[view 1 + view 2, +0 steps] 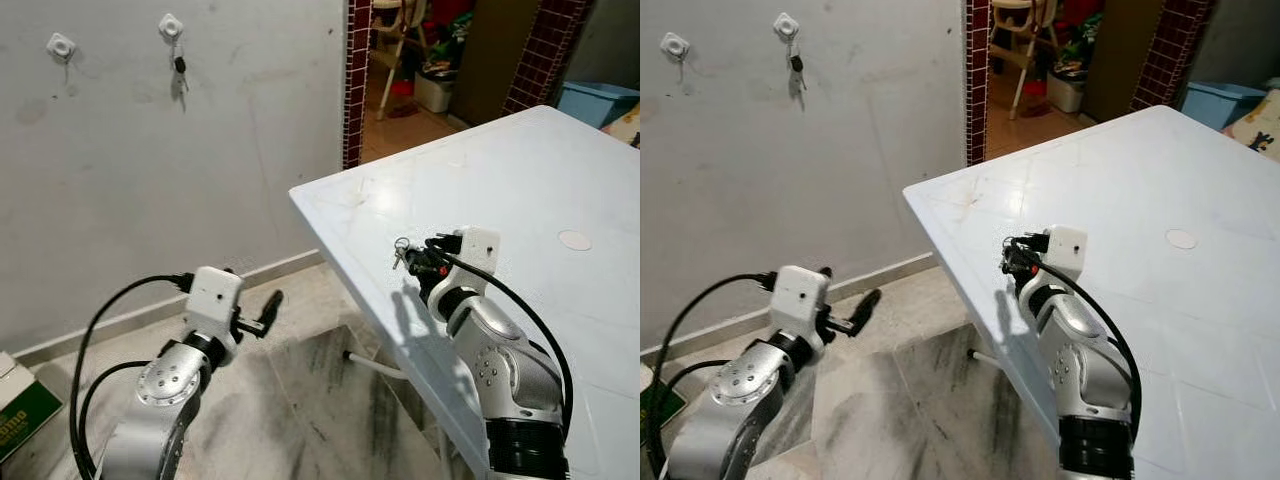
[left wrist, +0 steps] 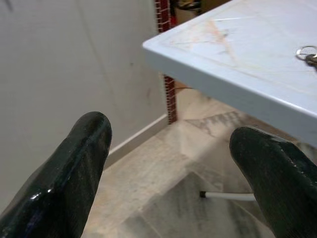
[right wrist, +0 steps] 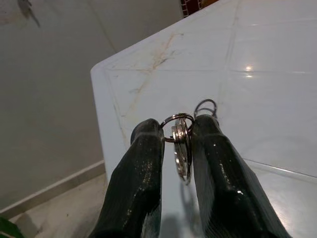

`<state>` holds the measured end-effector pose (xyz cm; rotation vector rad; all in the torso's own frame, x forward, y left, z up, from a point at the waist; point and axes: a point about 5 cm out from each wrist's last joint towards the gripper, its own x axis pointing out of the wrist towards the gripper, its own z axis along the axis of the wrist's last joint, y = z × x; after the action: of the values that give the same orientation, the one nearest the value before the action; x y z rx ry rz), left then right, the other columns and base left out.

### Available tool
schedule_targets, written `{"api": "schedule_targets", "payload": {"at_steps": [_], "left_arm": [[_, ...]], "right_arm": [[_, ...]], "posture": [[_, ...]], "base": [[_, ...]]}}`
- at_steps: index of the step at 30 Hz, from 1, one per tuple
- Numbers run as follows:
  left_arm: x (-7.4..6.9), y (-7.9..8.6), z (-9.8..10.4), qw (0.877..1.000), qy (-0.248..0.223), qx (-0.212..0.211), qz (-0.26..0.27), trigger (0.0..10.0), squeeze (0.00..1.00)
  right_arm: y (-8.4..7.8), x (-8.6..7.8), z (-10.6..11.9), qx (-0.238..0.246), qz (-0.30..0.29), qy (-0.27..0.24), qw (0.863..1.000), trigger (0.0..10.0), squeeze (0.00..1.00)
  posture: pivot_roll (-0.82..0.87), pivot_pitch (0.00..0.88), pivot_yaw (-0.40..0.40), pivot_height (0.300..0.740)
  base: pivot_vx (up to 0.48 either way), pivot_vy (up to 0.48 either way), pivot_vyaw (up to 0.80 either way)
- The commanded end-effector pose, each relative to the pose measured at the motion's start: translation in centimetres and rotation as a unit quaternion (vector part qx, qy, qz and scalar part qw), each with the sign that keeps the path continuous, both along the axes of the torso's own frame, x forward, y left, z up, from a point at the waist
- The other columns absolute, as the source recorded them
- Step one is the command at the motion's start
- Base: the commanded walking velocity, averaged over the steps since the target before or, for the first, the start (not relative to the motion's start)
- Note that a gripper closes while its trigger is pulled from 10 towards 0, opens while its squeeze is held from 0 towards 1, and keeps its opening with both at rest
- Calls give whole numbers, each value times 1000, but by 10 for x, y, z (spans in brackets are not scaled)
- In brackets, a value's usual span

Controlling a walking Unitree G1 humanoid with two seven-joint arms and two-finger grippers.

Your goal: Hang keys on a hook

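Currently the robot is standing at the corner of a white table (image 1: pixel 560 180), facing a grey wall (image 1: pixel 260 130). Its right gripper (image 3: pixel 177 141) is reaching over the table's near edge, and its two black fingers are pinching a bunch of keys (image 3: pixel 181 148) by the silver ring; the ring and the keys are hanging between the fingertips, just above the tabletop. In the head view the keys (image 1: pixel 402 250) are poking out of the gripper toward the wall, at the table's edge.

On the wall, well apart from the table and up high, two white hooks are showing. The left hook (image 1: pixel 61 45) is looking bare, though it is too small to be certain. The right hook (image 1: pixel 171 27) is already carrying another set of keys (image 1: pixel 179 68), dangling below it.

The left gripper (image 1: pixel 262 318) is idling well above the marble floor (image 1: pixel 310 400), beside the table, with its fingers (image 2: pixel 74 168) spread wide apart and gripping nothing.

Judging by this, the pickup is done: the keys are secured. What is remaining is the larger part, namely carrying them across to the wall, raising them to a free hook, and slipping the ring over it.
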<state>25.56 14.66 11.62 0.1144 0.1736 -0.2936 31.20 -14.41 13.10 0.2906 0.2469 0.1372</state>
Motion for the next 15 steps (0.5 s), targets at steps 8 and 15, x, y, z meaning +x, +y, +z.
{"api": "schedule_targets", "payload": {"at_steps": [8,15], "left_arm": [[4,2,6,999,-28,8,17,10000,0],[9,23,16,991,-76,44,102,10000,0]], "right_arm": [[7,5,13,-2,18,-37,999,0,0],[24,1,31,45,74,-90,992,10000,0]], "posture": [[38,0,35,740],[44,0,33,740]], "base": [[0,0,0],[0,0,0]]}}
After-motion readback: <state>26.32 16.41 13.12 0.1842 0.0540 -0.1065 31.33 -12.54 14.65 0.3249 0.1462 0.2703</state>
